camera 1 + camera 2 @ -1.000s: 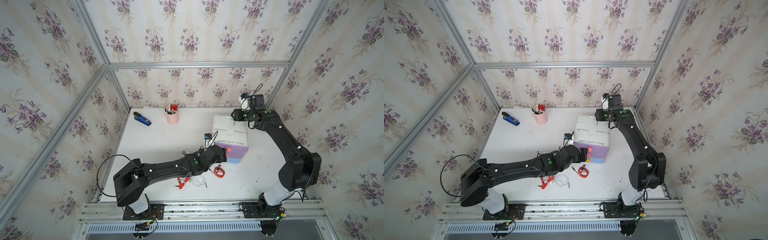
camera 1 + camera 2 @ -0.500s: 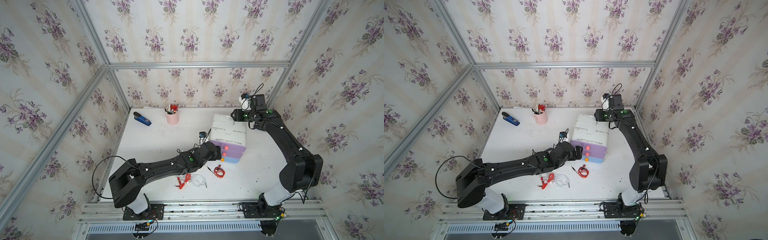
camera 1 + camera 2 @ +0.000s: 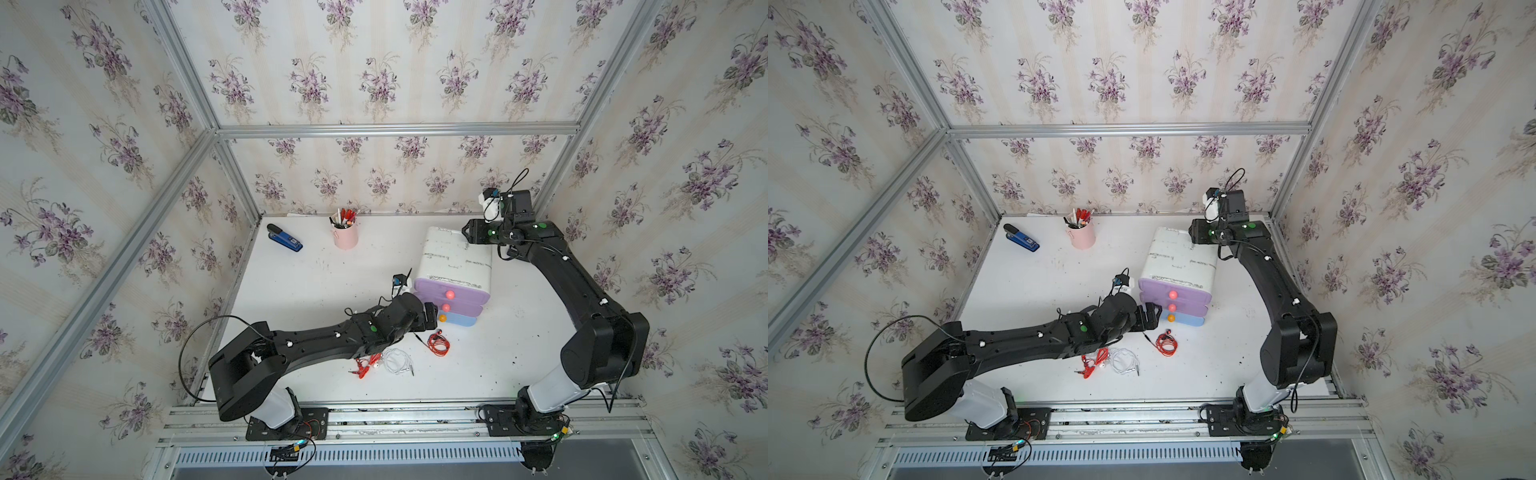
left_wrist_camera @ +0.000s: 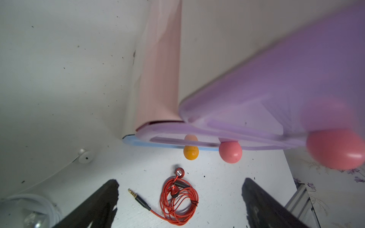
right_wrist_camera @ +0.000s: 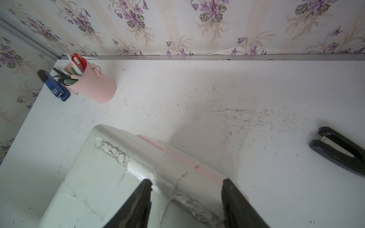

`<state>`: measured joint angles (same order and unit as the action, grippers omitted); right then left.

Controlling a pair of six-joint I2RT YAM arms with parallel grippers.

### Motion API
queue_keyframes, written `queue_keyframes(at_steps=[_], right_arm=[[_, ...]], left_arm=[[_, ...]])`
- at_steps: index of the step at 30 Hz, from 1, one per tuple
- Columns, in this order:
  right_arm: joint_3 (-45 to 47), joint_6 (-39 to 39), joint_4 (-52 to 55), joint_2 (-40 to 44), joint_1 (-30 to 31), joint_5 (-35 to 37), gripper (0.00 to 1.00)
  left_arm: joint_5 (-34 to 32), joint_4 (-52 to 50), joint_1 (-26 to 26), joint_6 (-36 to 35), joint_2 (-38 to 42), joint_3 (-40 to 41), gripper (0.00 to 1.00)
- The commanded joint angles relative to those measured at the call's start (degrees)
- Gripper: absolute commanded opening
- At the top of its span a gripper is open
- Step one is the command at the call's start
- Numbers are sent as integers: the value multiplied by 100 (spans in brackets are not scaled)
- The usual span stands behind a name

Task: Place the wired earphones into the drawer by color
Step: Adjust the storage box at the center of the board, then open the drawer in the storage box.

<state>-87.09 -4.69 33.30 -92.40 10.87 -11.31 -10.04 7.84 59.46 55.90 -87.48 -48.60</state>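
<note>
Drawer unit (image 3: 455, 259), insides hidden, pink cup (image 3: 345, 237) holding pens (image 3: 344, 218), red earphones (image 3: 438, 343) and white earphones (image 3: 397, 360) loose on worktop (image 3: 324, 282), left gripper (image 3: 432, 316) spread wide, right gripper (image 5: 186, 182) half spread over unit's back

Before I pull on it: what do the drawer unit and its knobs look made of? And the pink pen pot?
Drawer unit: likely moulded plastic; scuffed matte white casing, translucent lilac fronts. Knobs: smooth, slightly glossy balls, probably plastic, possibly painted wood. Pink pen pot: looks like painted sheet metal, satin, with small loop handles; unsure.
</note>
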Motion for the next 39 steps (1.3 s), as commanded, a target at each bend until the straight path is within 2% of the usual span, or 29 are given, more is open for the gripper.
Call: queue_keyframes(at_steps=[1,7,11,23,31,39], right_arm=[[41,-61,344,-37,10,-19,60],[52,-32,357,-31,4,13,59],[42,16,367,-17,5,9,59],[52,65,399,-5,2,48,59],[16,82,409,2,-6,68,59],[100,82,388,15,-6,73,59]], left_arm=[[161,1491,151,151,64,419,99],[297,3700,346,360,-519,969,97],[312,4081,347,431,-959,866,95],[172,3385,285,124,-1275,173,74],[73,3056,276,193,-1333,138,67],[-67,2832,226,237,-1333,29,57]])
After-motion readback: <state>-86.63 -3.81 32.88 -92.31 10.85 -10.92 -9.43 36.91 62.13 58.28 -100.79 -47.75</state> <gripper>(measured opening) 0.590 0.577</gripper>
